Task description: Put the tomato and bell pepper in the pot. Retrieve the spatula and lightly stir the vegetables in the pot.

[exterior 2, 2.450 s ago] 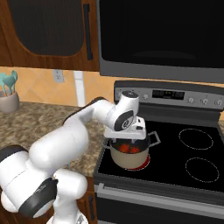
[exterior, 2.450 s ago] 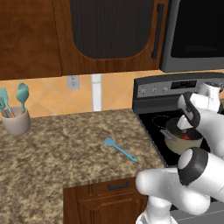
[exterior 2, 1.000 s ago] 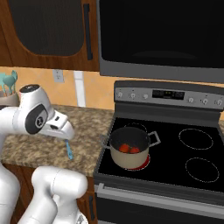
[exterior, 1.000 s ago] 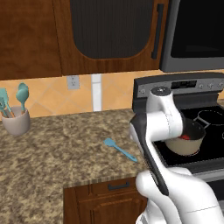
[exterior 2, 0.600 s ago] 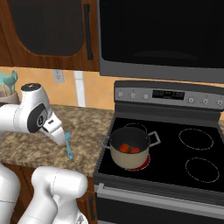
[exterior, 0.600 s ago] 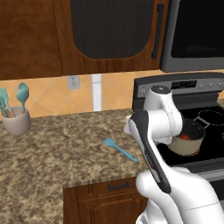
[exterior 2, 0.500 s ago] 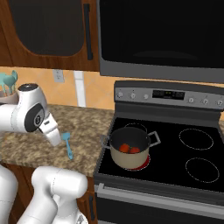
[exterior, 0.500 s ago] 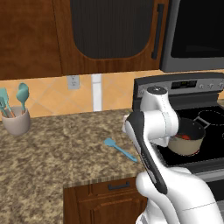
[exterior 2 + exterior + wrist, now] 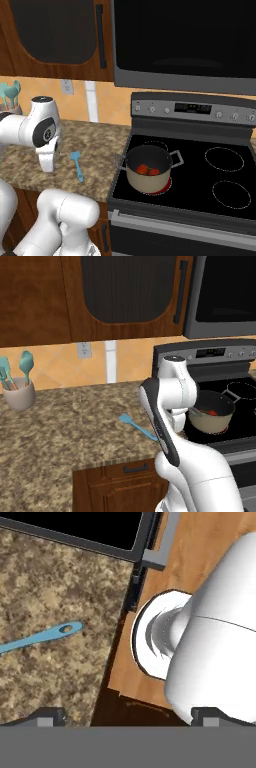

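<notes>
The light-blue spatula lies flat on the granite counter, left of the stove. Its handle shows in the hand view, above and left of my gripper. The gripper is open, its fingertips wide apart with nothing between them. My hand hangs low over the counter, just left of the spatula. The cream pot stands on the front left burner. Two red pieces lie in it, the tomato and bell pepper; I cannot tell which is which.
A beige crock of teal spoons stands at the counter's back left. The rear burners are empty. The stove's edge and the counter's front edge run close to my hand. Bare burners lie right of the pot.
The arm has swung away from the pot and leftward over the counter. Over the last second the hand has dropped lower beside the spatula. Pot and spatula have not moved.
</notes>
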